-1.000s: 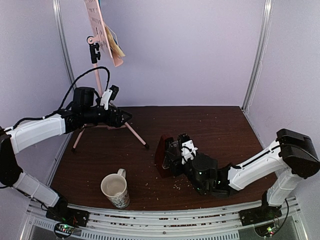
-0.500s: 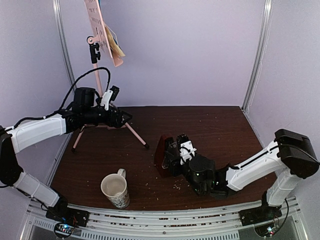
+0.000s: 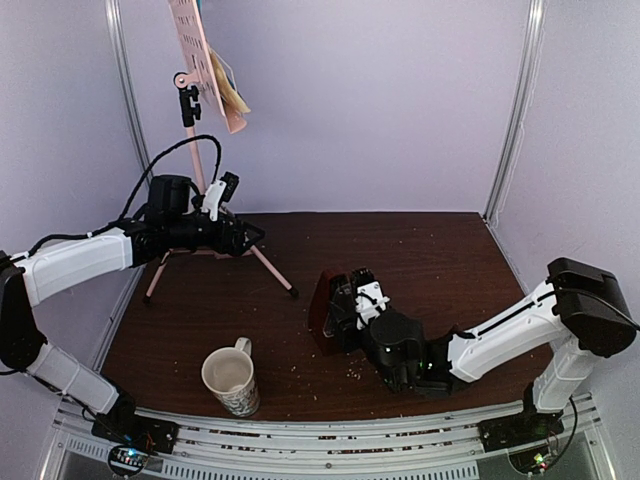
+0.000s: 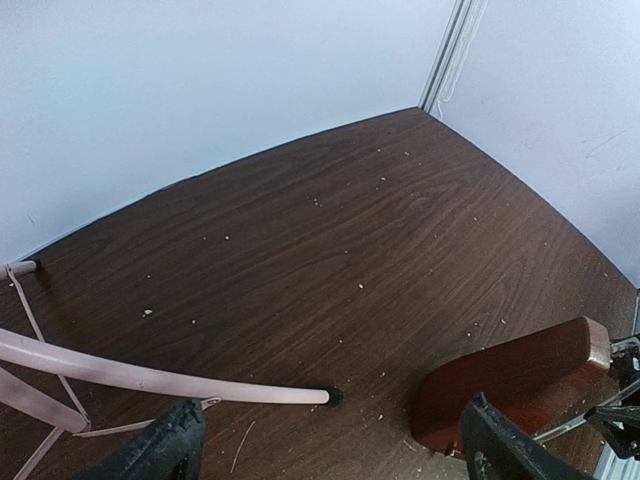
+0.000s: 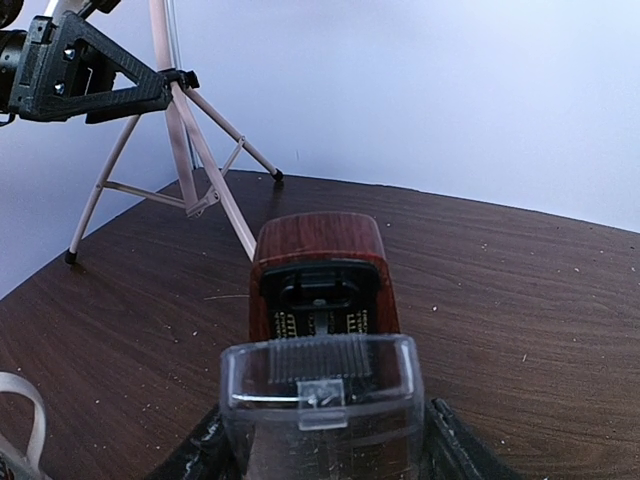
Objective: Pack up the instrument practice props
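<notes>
Packing has barely begun, by my judgement; at upper left the music stand [image 3: 188, 35] stands erect, music sheets [image 3: 228, 90] on its desk; my left gripper [image 3: 250, 237] hovers wide open and empty beside its legs; lower left, the mug [image 3: 232, 380] looks empty; at centre, my right gripper [image 3: 348, 300] clamps the clear cover [image 5: 320, 400] just before the metronome [image 3: 322, 300]; I see no other container.

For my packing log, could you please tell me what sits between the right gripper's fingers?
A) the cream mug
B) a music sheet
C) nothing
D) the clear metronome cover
D: in the right wrist view the clear metronome cover fills the gap between the fingers of the right gripper, in front of the metronome; the mug stands apart.
</notes>
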Robot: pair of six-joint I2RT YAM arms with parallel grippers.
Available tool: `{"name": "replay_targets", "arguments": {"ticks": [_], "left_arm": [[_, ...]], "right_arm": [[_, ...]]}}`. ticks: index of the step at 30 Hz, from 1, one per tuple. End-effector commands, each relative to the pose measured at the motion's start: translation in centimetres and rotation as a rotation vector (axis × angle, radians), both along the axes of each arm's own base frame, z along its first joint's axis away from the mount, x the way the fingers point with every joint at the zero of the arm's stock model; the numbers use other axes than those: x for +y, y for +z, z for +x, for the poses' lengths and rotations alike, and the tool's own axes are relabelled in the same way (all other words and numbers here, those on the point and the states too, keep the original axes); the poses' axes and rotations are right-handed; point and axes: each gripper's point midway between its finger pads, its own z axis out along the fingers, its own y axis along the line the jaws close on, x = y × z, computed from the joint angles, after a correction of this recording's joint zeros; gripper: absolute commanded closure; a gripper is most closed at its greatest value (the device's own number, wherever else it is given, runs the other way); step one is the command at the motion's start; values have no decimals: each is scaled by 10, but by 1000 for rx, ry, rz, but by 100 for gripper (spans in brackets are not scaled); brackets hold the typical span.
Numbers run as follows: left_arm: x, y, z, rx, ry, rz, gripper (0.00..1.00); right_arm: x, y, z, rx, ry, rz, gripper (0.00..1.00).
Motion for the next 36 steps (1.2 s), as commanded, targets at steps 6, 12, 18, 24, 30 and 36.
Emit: {"name": "replay_targets", "arguments": {"ticks": [6, 12, 18, 24, 30, 36], "left_arm": [[2, -1, 4, -19, 2, 9, 8], [2, -2, 4, -17, 1, 10, 8], [1, -4, 4, -12, -2, 10, 8], [1, -4, 4, -11, -1, 10, 8], [1, -5, 4, -7, -2, 11, 8], [1, -6, 5, -6, -2, 11, 8]], "right_arm": [[-1, -36, -4, 62, -1, -120, 45], [-3, -38, -2, 64, -22, -133, 43], [0, -40, 0, 68, -21, -144, 42], [0, -43, 1, 73, -25, -151, 40], [0, -43, 2, 75, -30, -149, 38], [1, -44, 3, 79, -22, -151, 36]]}}
